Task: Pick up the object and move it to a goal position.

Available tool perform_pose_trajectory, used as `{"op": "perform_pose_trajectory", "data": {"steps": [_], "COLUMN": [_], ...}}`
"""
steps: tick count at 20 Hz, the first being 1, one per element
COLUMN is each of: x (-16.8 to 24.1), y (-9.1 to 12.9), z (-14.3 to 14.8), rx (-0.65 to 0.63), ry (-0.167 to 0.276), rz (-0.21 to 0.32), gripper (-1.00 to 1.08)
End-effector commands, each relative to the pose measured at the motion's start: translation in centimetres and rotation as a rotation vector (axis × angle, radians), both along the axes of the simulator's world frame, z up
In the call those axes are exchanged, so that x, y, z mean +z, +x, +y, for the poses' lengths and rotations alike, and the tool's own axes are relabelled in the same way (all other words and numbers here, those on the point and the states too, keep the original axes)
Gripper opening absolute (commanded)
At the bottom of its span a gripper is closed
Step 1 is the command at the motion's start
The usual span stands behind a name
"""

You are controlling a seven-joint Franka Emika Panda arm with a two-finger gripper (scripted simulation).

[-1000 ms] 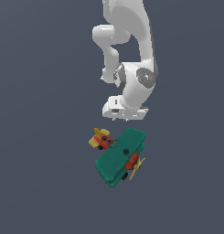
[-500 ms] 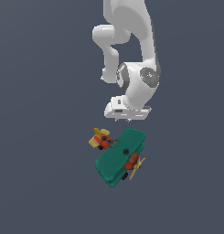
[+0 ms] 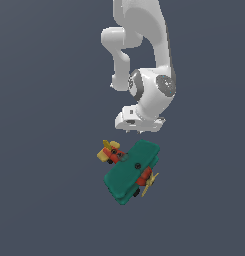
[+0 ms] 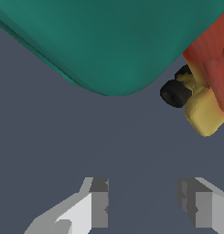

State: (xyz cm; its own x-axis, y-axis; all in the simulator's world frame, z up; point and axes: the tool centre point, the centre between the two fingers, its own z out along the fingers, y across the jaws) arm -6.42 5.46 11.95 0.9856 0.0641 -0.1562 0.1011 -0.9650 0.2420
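One toy biplane [image 3: 130, 172] below the open, empty gripper [image 4: 143, 201].

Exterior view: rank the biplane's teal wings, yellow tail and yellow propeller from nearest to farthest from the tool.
1. Teal wings: their upper corner lies just below the tool.
2. Yellow tail: below the tool, toward the exterior view's left.
3. Yellow propeller: lowest, at the plane's far end.

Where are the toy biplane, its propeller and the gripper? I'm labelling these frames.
toy biplane [image 3: 130, 171]: exterior view, on the teal upper wing.
propeller [image 3: 150, 182]: exterior view, on a yellow blade.
gripper [image 4: 143, 201]: wrist view, in the gap midway between the open fingertips.
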Motion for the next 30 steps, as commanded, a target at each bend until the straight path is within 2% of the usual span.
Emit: {"op": "perform_pose_trajectory", "data": {"steps": [1,9,19,30], "x": [-0.1,-0.6,-1.1,-1.3], "y": [0.0,0.2,0.7,1.5], "z": [0.0,-0.1,-0.2,0.0], "rx": [0.004,0.024,0.064,0.118], "ry": [-0.017,-0.101,-0.247,-0.403], "rz": [-0.001,-0.012,-0.048,-0.112], "gripper": [0.28,0.28,0.28,0.28]}}
